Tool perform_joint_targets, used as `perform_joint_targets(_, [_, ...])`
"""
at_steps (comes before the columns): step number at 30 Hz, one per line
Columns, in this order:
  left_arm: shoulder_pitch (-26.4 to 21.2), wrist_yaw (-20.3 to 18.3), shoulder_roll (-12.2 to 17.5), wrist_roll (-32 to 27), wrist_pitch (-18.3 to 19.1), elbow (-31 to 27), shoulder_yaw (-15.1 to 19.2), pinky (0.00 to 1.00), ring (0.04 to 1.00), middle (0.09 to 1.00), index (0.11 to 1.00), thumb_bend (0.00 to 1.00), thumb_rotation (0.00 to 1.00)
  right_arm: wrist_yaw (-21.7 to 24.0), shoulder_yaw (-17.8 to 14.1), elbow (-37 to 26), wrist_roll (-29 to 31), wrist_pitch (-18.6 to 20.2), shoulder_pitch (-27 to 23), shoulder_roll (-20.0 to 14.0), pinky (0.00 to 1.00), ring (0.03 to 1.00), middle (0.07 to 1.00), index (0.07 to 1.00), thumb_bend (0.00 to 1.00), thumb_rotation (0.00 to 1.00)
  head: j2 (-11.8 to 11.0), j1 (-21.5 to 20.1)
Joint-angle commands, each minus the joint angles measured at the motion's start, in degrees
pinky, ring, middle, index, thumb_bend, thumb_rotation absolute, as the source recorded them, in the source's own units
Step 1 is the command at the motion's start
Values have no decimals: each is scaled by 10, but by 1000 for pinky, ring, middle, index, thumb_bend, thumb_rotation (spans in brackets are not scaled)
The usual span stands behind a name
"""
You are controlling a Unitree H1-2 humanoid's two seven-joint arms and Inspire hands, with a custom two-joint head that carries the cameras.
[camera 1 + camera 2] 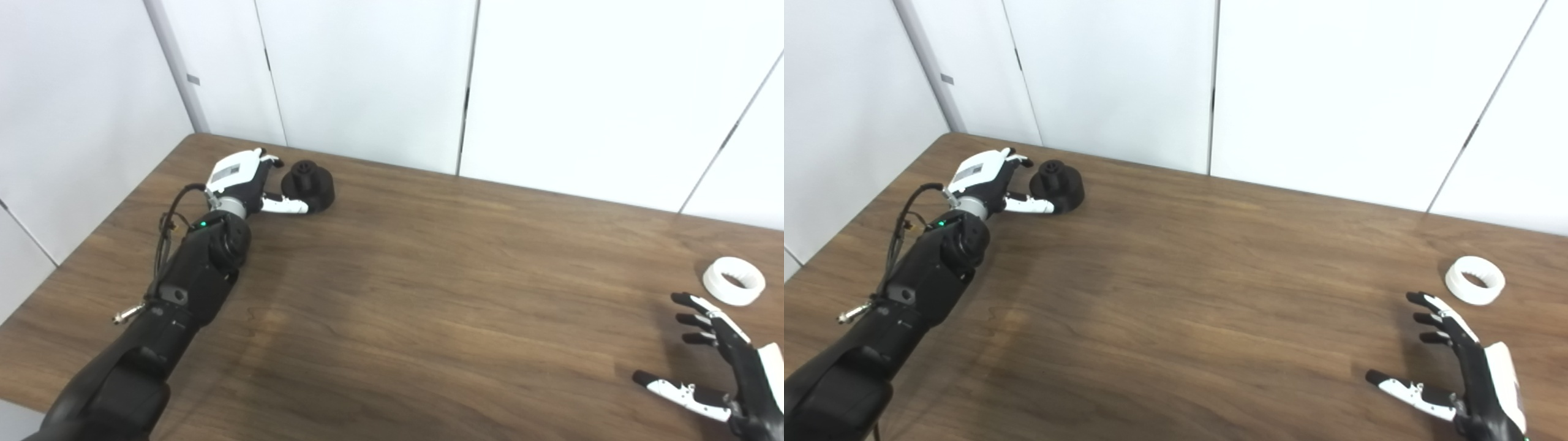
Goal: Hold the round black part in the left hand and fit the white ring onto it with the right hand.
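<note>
Left eye view: left hand [245,177] seemingly cupping knobbed round black part [309,185]; right hand [726,361] splayed, empty, near ribbed white ring [733,280].

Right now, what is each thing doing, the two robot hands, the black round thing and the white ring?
Left hand: fingers apart around the round black part, thumb against its near side, not yet closed on it.
Round black part: resting on the table, not lifted.
White ring: lying flat on the table, untouched, nothing fitted in it.
Right hand: open, fingers spread, near the ring but apart from it.
Table: wooden, holding both parts.
</note>
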Motion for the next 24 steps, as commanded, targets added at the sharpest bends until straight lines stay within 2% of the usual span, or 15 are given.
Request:
perform_joint_targets(1, [-35,24,13,2,-13,-3,3,944,1000,1000,845,1000,537,-4,-6,-22,2,-11,-7,-5,643,764,861,789,767,127,1,0])
perform_joint_targets(4, [-41,32,9,1,-18,10,3,915,1000,1000,842,1000,545,-4,-5,-27,-2,-10,-3,-5,653,762,859,785,768,127,2,0])
perform_joint_targets(9, [-54,32,4,-4,-22,33,1,946,1000,1000,851,1000,556,-3,-6,-34,-3,-2,1,-3,656,763,866,781,770,127,3,-3])
perform_joint_targets(15, [-62,31,-2,-15,-29,45,-5,996,1000,1000,855,1000,535,-8,-10,-35,1,-2,2,4,582,761,902,777,783,118,5,-8])
perform_joint_targets(24, [-67,34,-8,-19,-33,56,-14,995,1000,1000,843,1000,520,-3,-10,-49,-5,7,7,7,587,763,907,781,772,114,8,-12])
